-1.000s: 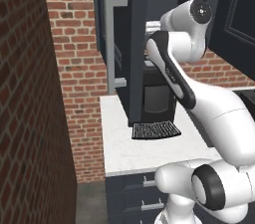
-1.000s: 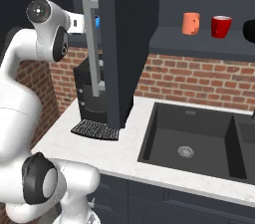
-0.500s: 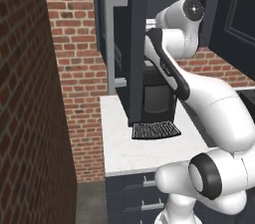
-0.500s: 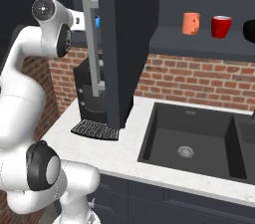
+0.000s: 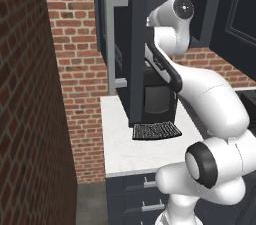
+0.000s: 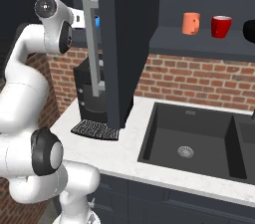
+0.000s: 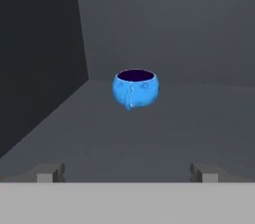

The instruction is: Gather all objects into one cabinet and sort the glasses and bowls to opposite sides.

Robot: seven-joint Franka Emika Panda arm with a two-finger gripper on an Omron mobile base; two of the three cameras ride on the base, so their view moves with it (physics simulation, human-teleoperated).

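A squat blue vessel point(image 7: 135, 88) with a dark inside stands on the shelf point(image 7: 99, 133) of the dark cabinet, centred ahead of my gripper point(image 7: 127, 170). The jaws are open and empty, well short of the vessel. In the right base view a sliver of the blue vessel point(image 6: 96, 21) shows behind the open cabinet door point(image 6: 124, 44) and its grey bar handle point(image 6: 89, 44). An orange mug point(image 6: 191, 23) and a red cup point(image 6: 220, 26) stand side by side on a dark shelf above the sink. The black bowl point(image 6: 250, 31) is cut by the right edge.
The open door point(image 5: 135, 69) hangs over the black coffee machine point(image 6: 92, 93) and its drip grille point(image 5: 156, 130) on the white counter point(image 5: 120, 149). A dark sink point(image 6: 194, 138) lies to the right. A brick wall point(image 5: 30, 94) closes the left side.
The arm's upper joints have shifted slightly toward the cabinet, carrying the hand further in. The jaws stay open and the tableware has not moved.
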